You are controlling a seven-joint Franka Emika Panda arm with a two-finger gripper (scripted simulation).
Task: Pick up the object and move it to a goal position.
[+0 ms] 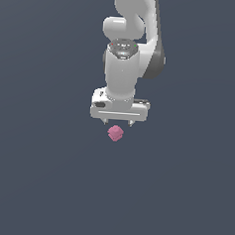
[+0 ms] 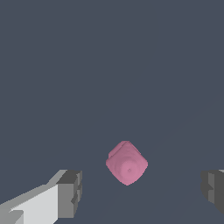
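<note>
Fingers spread wide in the wrist view, one grey pad at each side of the frame, nothing held between them. Gripper white, pointing straight down in the exterior view, two short dark tips showing under its wide body. Jaws parted wider than the block.

Object just below the tips in the exterior view, roughly centred between them, slightly toward the exterior view's left. No contact visible with either finger. Cannot tell from the exterior view how far below the tips the block sits, since the uniform ground gives no depth cue.

Object in the wrist view: small, matte pink, lumpy, roughly cube-shaped with faceted sides, turned corner-on to the camera so it reads as a diamond outline. Lighter pink on the facing side, with a faint round mark near its middle; darker pink on the upper facets. Clear gap to each finger pad, block well narrower than the opening.

Surroundings: plain dark blue-grey surface filling both views, flat and uniform. Path between fingers and block unobstructed.

Farther back: white arm rising from the gripper, dark grey joint section on the exterior view's right, upper links running out of the top of the frame.
</note>
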